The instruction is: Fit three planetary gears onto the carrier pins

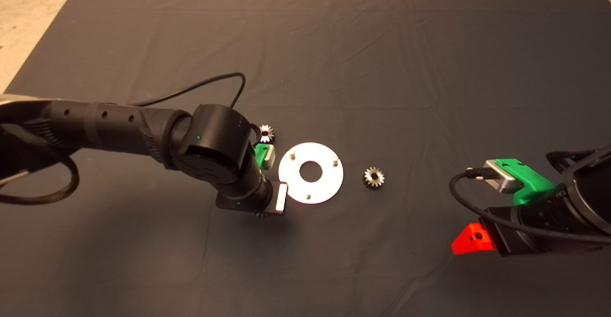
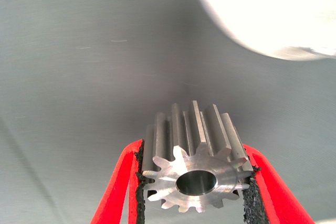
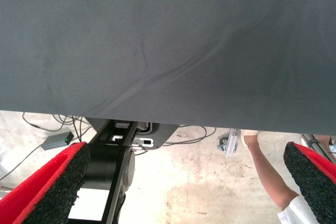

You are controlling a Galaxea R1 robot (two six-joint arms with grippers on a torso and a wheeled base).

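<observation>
gear [image 2: 195,169] in left end effector [image 2: 195,182], disc [image 1: 310,172] pins bare

1. One of the planetary gears [image 2: 195,169], shiny and toothed, is clamped between red fingers [image 2: 122,182] just off the disc [image 1: 310,172] rim.
2. A second gear [image 1: 266,133] lies flat beside the disc; a third gear [image 1: 373,177] lies opposite.
3. The three carrier pins [image 1: 292,154] stand upright and bare on the disc.

Disc [image 1: 310,173] at frame centre on mat [image 1: 382,68]; one gear [image 1: 267,133] at its upper left, another [image 1: 373,177] at its right.
</observation>
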